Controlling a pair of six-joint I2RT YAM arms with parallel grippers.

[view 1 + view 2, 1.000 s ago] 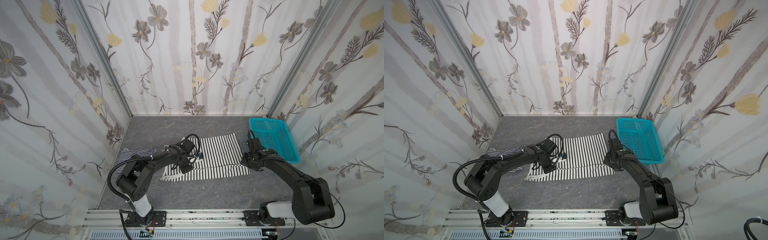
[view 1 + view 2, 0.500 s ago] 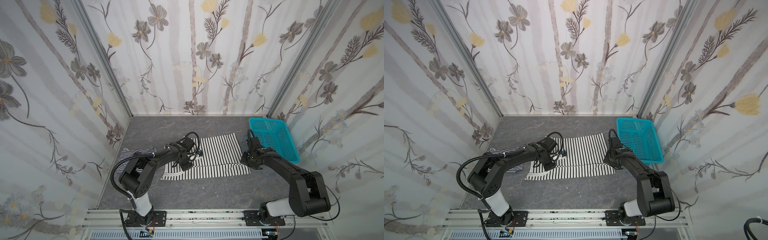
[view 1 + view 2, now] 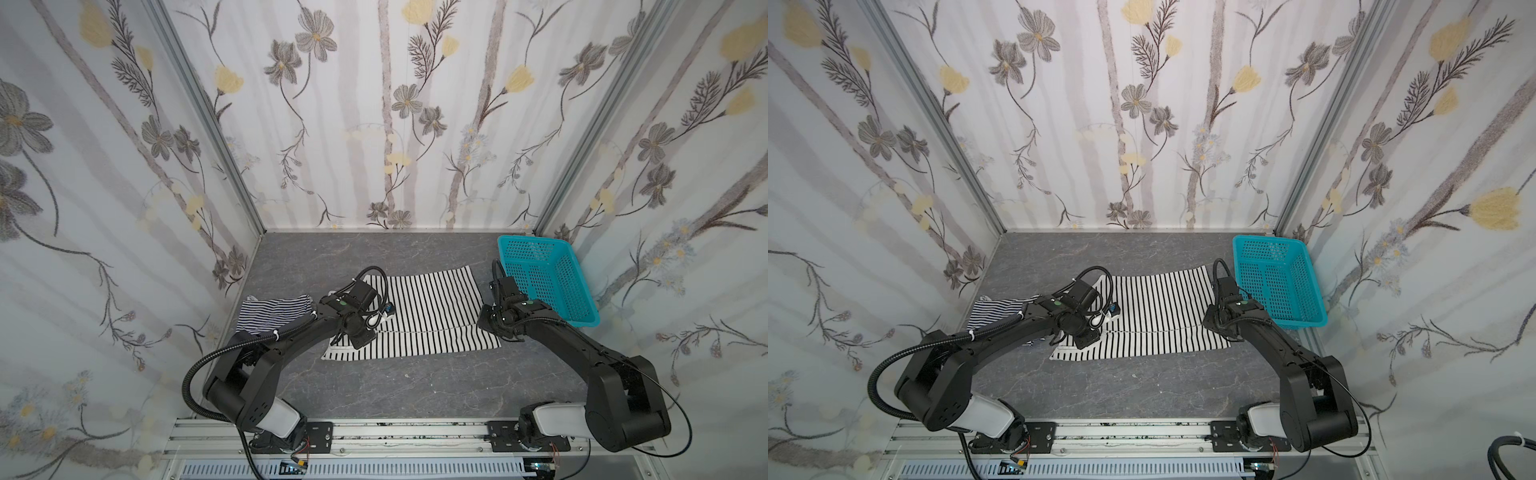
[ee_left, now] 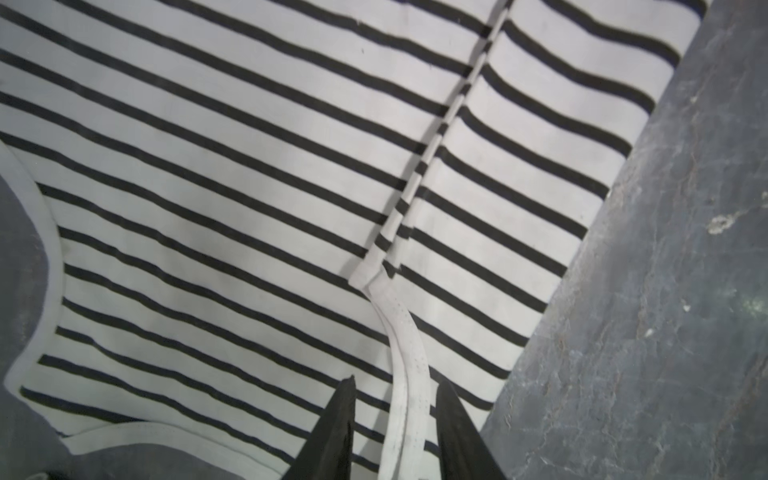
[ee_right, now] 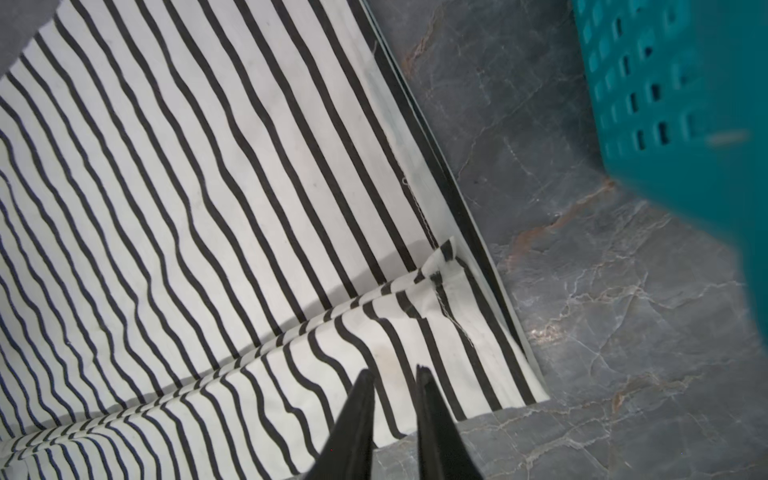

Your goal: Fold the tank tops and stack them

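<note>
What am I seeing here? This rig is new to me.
Two black robot arms, left arm and right arm, stand at a grey table. Two pictures look down from above; two come from cameras on the wrists. A wide-striped tank top lies partly folded mid-table, a fine-striped tank top folded flat at its left, an empty turquoise basket at its right. The left fingers stand open astride a white trim band; the right fingers stand slightly open over the top's corner. Nothing is held.

tank tops (image 3: 432,316) (image 3: 270,313): 2 | turquoise basket (image 3: 530,251): 1 | robot arms (image 3: 266,365) (image 3: 582,349): 2
</note>
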